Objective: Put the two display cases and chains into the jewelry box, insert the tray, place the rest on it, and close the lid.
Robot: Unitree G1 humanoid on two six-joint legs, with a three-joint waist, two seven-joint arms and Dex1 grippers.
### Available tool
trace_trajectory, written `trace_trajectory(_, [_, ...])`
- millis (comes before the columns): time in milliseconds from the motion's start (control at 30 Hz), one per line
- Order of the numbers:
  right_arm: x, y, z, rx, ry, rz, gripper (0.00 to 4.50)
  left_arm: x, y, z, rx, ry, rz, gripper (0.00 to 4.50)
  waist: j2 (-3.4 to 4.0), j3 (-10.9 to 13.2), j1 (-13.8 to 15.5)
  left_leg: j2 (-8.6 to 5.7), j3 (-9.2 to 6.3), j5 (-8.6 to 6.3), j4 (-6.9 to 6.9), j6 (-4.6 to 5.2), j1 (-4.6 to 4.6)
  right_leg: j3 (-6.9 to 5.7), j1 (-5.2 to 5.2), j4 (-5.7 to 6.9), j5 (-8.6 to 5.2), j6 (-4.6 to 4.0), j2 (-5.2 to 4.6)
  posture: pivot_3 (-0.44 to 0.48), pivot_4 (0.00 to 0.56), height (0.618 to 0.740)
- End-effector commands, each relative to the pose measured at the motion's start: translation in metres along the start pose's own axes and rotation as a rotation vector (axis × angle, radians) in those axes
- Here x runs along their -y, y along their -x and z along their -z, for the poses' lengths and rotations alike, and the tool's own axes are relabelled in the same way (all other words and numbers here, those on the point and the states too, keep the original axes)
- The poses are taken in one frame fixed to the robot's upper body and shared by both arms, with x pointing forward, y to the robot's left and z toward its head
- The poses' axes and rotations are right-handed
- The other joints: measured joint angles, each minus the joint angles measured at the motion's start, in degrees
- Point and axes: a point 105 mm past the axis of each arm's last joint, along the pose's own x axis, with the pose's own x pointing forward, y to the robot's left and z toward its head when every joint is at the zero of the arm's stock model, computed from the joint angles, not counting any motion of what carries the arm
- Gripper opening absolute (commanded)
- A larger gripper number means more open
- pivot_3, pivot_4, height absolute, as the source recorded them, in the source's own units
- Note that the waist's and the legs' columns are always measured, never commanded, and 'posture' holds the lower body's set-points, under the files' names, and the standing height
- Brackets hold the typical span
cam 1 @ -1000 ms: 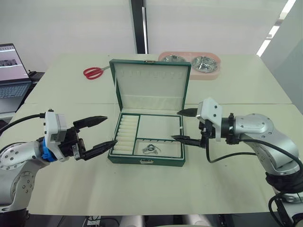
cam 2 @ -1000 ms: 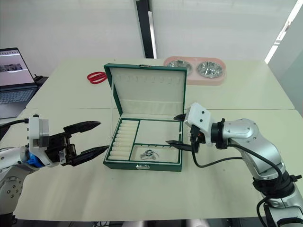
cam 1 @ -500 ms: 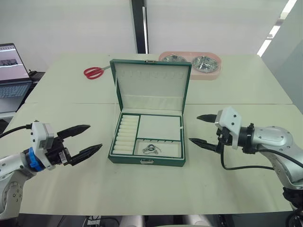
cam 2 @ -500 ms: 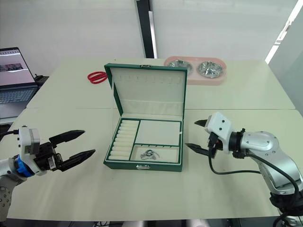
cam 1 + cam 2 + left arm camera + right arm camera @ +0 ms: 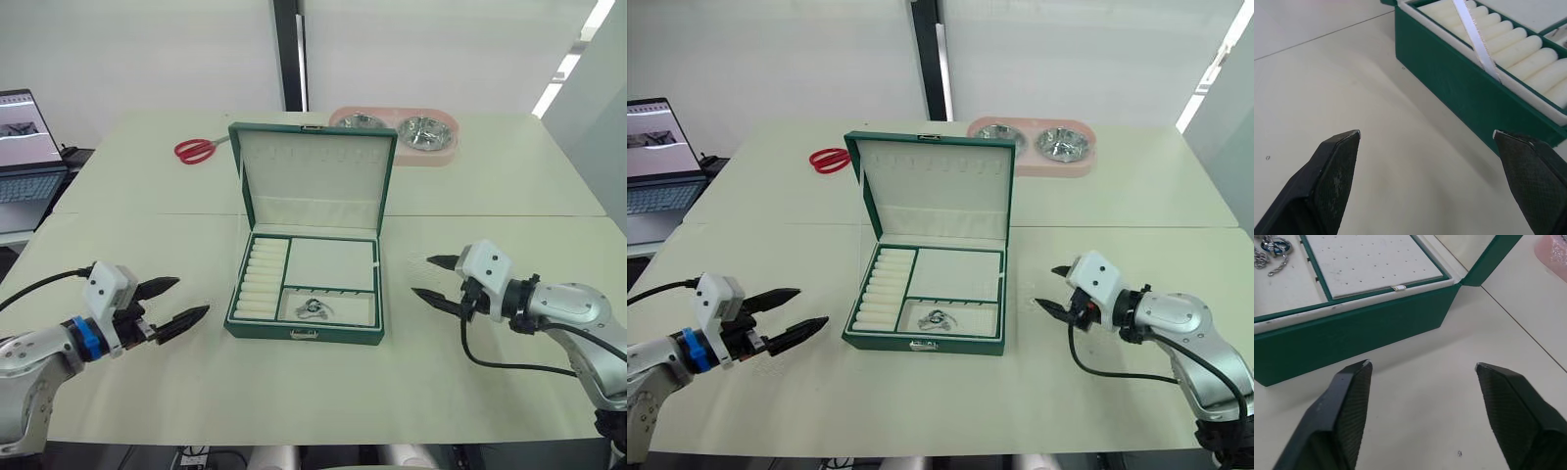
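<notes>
The dark green jewelry box (image 5: 304, 334) stands open mid-table, its lid (image 5: 313, 181) upright behind it. The tray (image 5: 330, 287) sits inside, with ring rolls (image 5: 260, 279) on its left side. Silver chains (image 5: 312, 309) lie in its front compartment. The display cases are hidden. My left gripper (image 5: 193, 297) hovers open over the table left of the box, nothing between its fingers. My right gripper (image 5: 421, 276) is open and empty right of the box. The left wrist view shows the box's wall (image 5: 1459, 83), and the right wrist view shows another wall (image 5: 1352, 338).
Red-handled scissors (image 5: 194, 150) lie at the back left of the table. A pink double pet bowl (image 5: 397, 132) stands behind the lid. A laptop (image 5: 24, 147) sits on a separate surface at the far left.
Both grippers have drawn back from the box's sides, the left one outward to the left and the right one outward to the right. The box and tray have not moved.
</notes>
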Motion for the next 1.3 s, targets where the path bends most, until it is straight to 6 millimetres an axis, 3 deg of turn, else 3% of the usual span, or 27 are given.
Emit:
trace_trajectory(33, [0.004,-0.002,0.000,0.006,0.015,0.033,2.25,-0.001,-0.006,-0.003,0.018,-0.023,-0.007,3.92,-0.01,0.00,-0.02,0.00,0.00,0.00,0.00,0.00,0.00,-0.01,0.00,0.00,0.00,0.00,0.00,0.000,0.150,0.740])
trace_trajectory(167, [0.004,-0.015,0.012,-0.031,0.001,0.033,1.25,-0.004,-0.018,0.010,-0.034,-0.049,-0.022,2.71,0.00,0.00,-0.09,0.01,0.06,0.01,-0.02,-0.01,0.04,0.01,-0.01,0.01,0.00,0.00,0.00,0.000,0.150,0.740])
trace_trajectory(333, [-0.009,-0.045,0.010,-0.027,-0.010,-0.020,0.03,0.006,-0.044,0.012,-0.033,-0.042,0.022,1.14,-0.01,-0.01,-0.01,0.01,0.06,0.01,-0.01,-0.01,0.03,0.00,-0.02,0.03,0.00,0.00,0.00,0.000,0.150,0.740])
trace_trajectory(433, [-0.019,-0.056,0.002,-0.006,-0.002,-0.068,0.00,0.015,-0.054,0.011,-0.035,-0.046,0.075,0.15,-0.01,-0.01,0.00,0.00,0.06,0.01,-0.01,-0.02,0.00,0.01,-0.04,0.04,0.00,0.00,0.00,0.000,0.150,0.740])
trace_trajectory(467, [-0.023,-0.058,-0.001,0.001,0.004,-0.088,0.00,0.019,-0.057,0.011,-0.037,-0.046,0.093,0.02,-0.01,-0.01,0.01,0.00,0.07,0.01,-0.01,-0.02,0.00,0.01,-0.05,0.04,0.00,0.00,0.00,0.000,0.150,0.740])
trace_trajectory(767, [-0.046,-0.058,-0.021,0.048,0.021,-0.236,0.00,0.062,-0.060,0.006,-0.084,-0.059,0.314,0.02,0.00,0.00,-0.01,0.00,0.06,0.01,-0.02,-0.02,-0.02,0.02,-0.07,0.03,0.00,0.00,0.00,0.000,0.150,0.740])
trace_trajectory(1133, [-0.069,-0.040,-0.022,0.009,-0.009,-0.364,0.00,0.074,-0.056,0.002,-0.108,-0.077,0.344,0.02,0.00,0.00,0.02,-0.01,0.03,0.00,-0.02,-0.01,-0.03,0.01,-0.07,0.02,0.00,0.00,0.00,0.000,0.150,0.740])
trace_trajectory(1300, [-0.071,-0.037,-0.017,-0.019,-0.024,-0.365,0.00,0.077,-0.052,0.003,-0.123,-0.071,0.359,0.02,0.00,0.00,0.02,0.00,0.03,0.00,-0.02,-0.01,-0.02,0.01,-0.07,0.03,0.00,0.00,0.00,0.000,0.150,0.740])
